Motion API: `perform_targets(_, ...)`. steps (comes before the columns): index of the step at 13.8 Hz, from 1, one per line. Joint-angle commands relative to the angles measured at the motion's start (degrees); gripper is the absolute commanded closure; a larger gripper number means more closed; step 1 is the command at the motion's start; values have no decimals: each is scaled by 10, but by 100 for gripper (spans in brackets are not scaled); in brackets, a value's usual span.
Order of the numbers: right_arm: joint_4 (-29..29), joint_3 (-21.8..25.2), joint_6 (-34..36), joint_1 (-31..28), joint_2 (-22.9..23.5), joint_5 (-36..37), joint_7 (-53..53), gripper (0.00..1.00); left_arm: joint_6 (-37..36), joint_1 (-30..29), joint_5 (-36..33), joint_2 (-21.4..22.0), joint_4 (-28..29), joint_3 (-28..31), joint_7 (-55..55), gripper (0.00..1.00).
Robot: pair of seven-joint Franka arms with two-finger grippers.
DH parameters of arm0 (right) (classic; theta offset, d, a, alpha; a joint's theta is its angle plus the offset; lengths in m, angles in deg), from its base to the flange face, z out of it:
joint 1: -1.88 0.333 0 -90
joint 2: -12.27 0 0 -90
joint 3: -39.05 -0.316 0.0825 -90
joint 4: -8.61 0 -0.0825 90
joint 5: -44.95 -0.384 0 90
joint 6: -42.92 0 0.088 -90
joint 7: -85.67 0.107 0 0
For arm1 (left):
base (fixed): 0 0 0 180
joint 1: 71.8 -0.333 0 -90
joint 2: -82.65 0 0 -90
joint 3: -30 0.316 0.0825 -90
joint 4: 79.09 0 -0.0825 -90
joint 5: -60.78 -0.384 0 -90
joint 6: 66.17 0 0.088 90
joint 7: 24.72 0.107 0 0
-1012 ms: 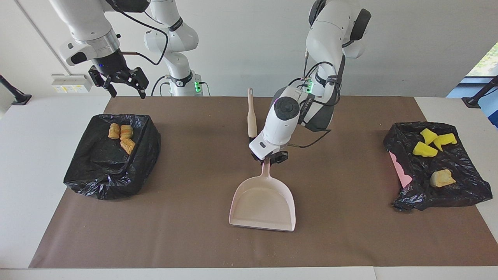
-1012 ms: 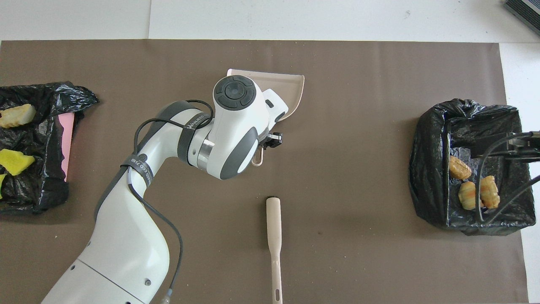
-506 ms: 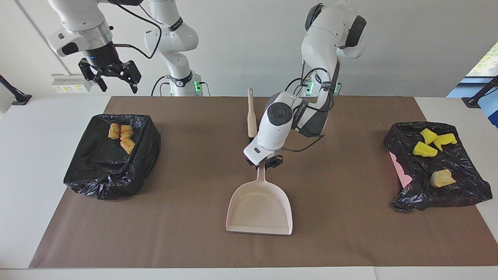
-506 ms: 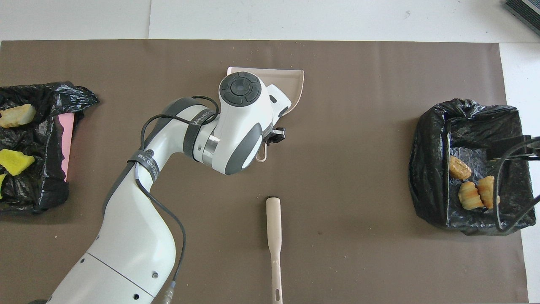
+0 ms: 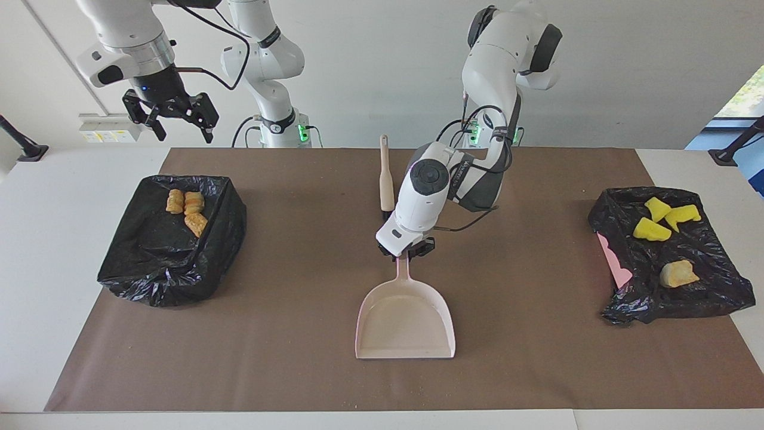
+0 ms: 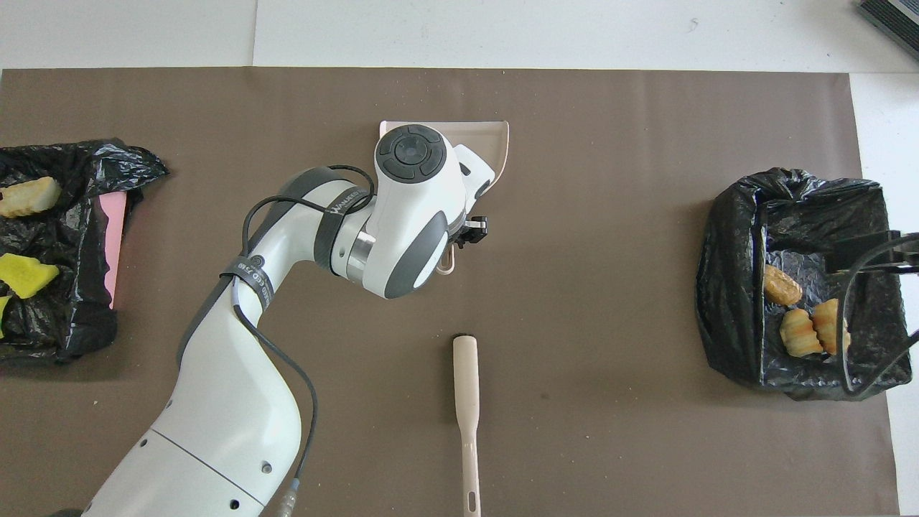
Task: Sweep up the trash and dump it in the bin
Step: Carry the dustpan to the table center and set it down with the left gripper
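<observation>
In the facing view, your left gripper [image 5: 407, 252] sits low at the dustpan [image 5: 406, 319] handle in the middle of the brown mat [image 5: 298, 334]; you cannot tell whether its claw is pinching the handle or spread off it. Your right gripper [image 5: 173, 122] hangs spread apart in the air by the mat's corner at the right arm's end. Golden-brown pastry pieces [image 5: 186, 210] lie in the black-lined bin [image 5: 173, 242] at that end. Yellow sponge wedges [image 5: 659, 220] and a beige chunk [image 5: 678, 273] lie on the black bag [image 5: 671, 257] at the left arm's end.

In the overhead view, the brush [image 6: 467, 416] lies near the mat's robot-side edge, well apart from the dustpan [image 6: 495, 143]. Cables and the dark gripper fingers of your right arm show over the bin [image 6: 797, 280].
</observation>
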Motion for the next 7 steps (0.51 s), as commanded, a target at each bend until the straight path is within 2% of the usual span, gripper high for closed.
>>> perform_targets(1,2,-2,12,-4,-2,6,-12,0,0,3,4,28,14,8,19,0)
perform_targets(2,0,-2,11,-4,-4,6,-12,0,-3,-6,4,48,30,8,44,0)
perform_targets(4,0,-2,12,-4,-4,6,-12,0,-6,-34,4,126,90,10,110,0)
perform_targets(5,-1,-2,12,-4,-4,6,-12,0,-23,-56,4,156,109,10,136,0)
perform_targets(7,-1,-2,11,-4,-4,6,-12,0,-97,-105,4,206,112,9,185,0)
